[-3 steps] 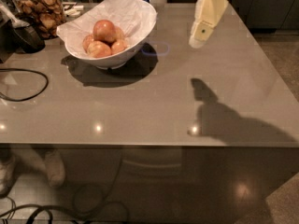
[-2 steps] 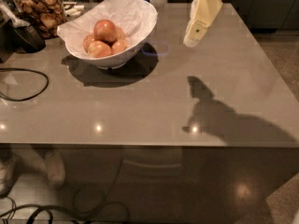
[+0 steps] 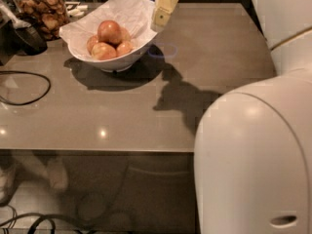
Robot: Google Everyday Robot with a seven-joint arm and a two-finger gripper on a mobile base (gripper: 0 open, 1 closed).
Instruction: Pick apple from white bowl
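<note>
The white bowl (image 3: 127,14) with a high wavy rim stands on the grey table at the back left. It holds several apples. The largest, reddest apple (image 3: 109,31) lies on top of the smaller yellow-orange ones (image 3: 103,51). My gripper (image 3: 165,12) hangs above the bowl's right rim, a little right of and above the apple, its cream finger (image 3: 161,16) pointing down. It does not touch the apple. My arm's white body (image 3: 253,155) fills the right side of the view.
A glass jar of brown snacks (image 3: 43,11) stands at the back left beside a dark object (image 3: 29,39). A black cable (image 3: 24,89) loops on the table's left side. The table's front edge (image 3: 97,150) runs across the middle, with cables on the floor below.
My gripper has moved left, from over the open table to above the bowl's right rim. My arm's white body has come into view on the right. The view has not shifted.
</note>
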